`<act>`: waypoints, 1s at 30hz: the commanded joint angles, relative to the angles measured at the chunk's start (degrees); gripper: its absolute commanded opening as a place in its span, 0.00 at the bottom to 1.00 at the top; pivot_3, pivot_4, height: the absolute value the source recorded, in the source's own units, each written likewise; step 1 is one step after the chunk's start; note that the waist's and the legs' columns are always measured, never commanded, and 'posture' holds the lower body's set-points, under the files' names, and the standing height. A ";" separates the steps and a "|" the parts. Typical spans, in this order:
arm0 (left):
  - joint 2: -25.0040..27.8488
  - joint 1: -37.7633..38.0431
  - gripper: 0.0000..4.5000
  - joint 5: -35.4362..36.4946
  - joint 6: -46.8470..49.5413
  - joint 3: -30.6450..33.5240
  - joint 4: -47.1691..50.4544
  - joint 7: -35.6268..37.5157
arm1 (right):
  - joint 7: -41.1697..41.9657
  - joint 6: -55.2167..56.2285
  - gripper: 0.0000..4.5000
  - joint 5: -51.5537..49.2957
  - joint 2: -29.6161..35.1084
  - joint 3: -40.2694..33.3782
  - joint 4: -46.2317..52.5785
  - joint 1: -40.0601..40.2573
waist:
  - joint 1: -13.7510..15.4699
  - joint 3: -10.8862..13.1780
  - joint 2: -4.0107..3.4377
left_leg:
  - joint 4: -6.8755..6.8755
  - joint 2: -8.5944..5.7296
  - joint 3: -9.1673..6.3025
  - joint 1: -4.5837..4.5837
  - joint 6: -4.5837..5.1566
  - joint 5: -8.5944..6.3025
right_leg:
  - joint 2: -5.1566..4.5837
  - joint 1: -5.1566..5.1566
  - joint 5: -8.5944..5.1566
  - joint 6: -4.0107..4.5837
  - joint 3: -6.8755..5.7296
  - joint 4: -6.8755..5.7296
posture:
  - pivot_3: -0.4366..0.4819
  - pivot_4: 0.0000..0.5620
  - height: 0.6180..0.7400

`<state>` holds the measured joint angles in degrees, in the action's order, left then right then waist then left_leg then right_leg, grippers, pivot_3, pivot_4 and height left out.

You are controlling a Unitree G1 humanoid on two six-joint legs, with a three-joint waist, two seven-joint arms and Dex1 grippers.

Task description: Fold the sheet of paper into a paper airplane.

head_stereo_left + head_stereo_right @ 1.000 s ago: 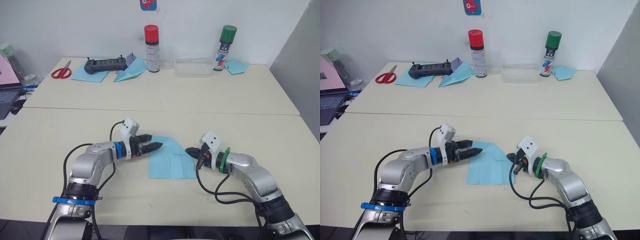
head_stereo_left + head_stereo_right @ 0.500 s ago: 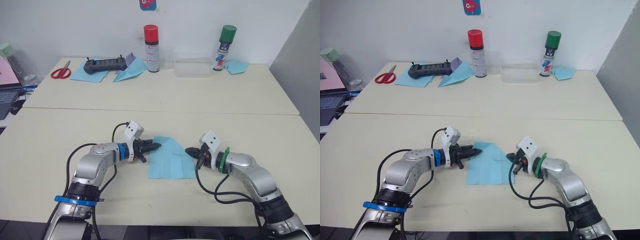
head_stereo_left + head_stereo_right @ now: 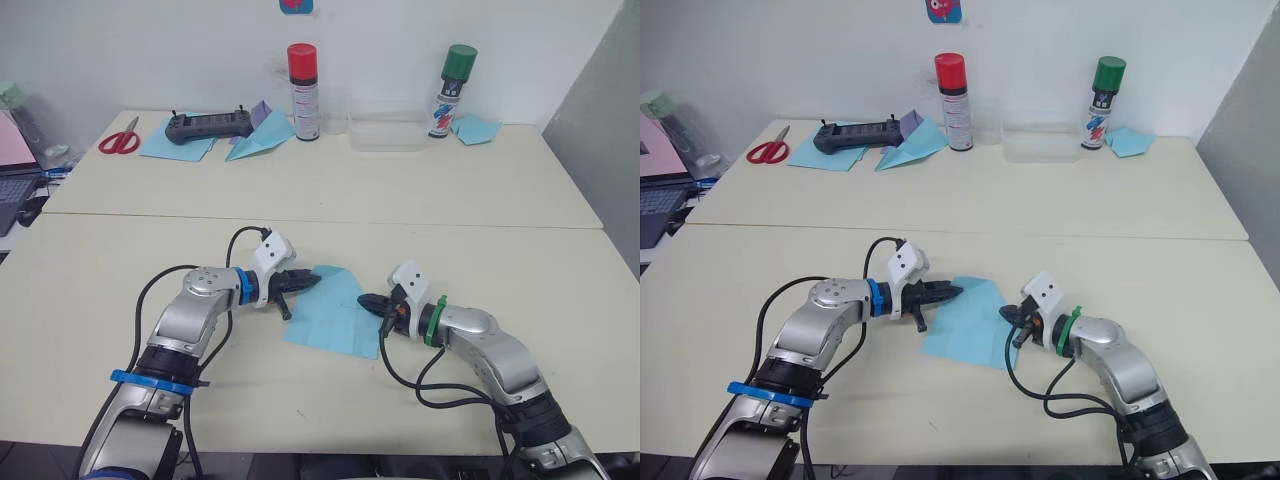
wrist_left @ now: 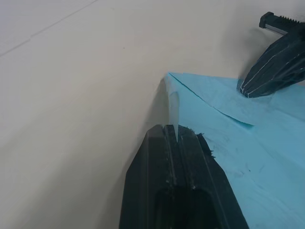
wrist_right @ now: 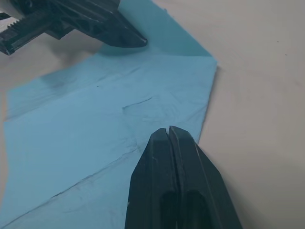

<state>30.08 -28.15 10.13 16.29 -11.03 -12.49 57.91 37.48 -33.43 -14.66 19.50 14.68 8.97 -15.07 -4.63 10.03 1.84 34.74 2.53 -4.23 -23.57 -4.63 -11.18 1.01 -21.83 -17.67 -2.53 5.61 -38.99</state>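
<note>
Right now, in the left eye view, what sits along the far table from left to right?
Red-handled scissors → dark handheld controller → pointed blue paper dart → red-capped spray can → clear plastic box → green-capped spray can → small teal paper scrap.

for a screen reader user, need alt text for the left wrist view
The left claw, fingers shut, pinches a raised edge of the sheet of paper, light blue and creased, lying on a pale table. The right claw's dark tip rests on the sheet's far side.
</note>
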 commanded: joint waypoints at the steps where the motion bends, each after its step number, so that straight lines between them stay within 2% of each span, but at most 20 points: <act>1: 0.89 -0.97 0.00 -3.23 -6.30 -2.69 -0.33 2.63 | 0.56 -0.68 0.00 0.46 0.11 1.20 0.16 0.10 | 0.10 0.00 0.00 | 0.00 0.00 0.00 -0.02 0.00 0.00 | 0.00 0.00 0.00 0.00 -0.01 0.00 | 0.48 0.27 1.00; 5: 1.92 -2.35 0.00 -8.18 -11.93 -6.00 -1.78 4.05 | 0.59 -0.86 0.00 0.59 0.39 1.21 0.02 0.08 | 0.21 0.00 0.00 | 0.01 -0.01 -0.03 -0.03 0.00 0.00 | 0.00 0.00 0.00 0.00 -0.02 0.00 | 0.48 0.27 1.00; 11: 0.19 -4.25 0.00 -10.13 -14.43 -7.47 -4.38 5.25 | -0.09 -0.71 0.00 0.54 -0.08 0.85 -0.27 -0.05 | 0.56 0.00 -0.01 | 0.03 -0.03 -0.03 -0.03 0.00 0.00 | -0.01 0.03 0.00 0.00 -0.03 0.00 | 0.48 0.27 1.00; 16: 0.29 -5.82 0.00 -12.74 -16.63 -9.10 -6.32 6.13 | -3.22 0.15 0.00 -1.03 -4.06 -3.05 -2.45 -2.54 | 1.26 0.01 -0.02 | 0.07 -0.04 -0.03 -0.03 0.00 0.00 | -0.01 0.04 0.00 0.00 -0.03 -0.01 | 0.48 0.27 1.00; 22: 0.34 -6.46 0.00 -13.99 -18.03 -9.09 -7.78 5.68 | -5.62 1.45 0.00 -1.01 -8.81 -5.01 -6.39 -5.86 | 1.37 0.03 -0.06 | 0.08 -0.05 -0.07 -0.10 0.00 0.00 | -0.02 0.00 0.00 0.00 -0.07 -0.02 | 0.48 0.27 1.00; 30: 0.72 -5.47 0.00 -13.88 -17.64 -8.79 -6.82 5.64 | -6.15 2.62 0.00 -0.20 -10.67 -4.58 -8.96 -7.32 | 1.35 0.04 -0.08 | 0.09 -0.05 -0.07 -0.09 0.00 0.00 | -0.01 0.01 0.01 0.00 -0.07 -0.03 | 0.48 0.27 1.00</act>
<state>30.87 -34.60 -2.57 -1.78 -18.74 -18.84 63.20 31.32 -32.14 -14.70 9.44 10.34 -0.58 -20.96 -3.28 10.07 1.77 34.83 2.49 -4.30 -23.67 -4.62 -11.17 1.00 -21.83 -17.67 -2.53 5.53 -39.03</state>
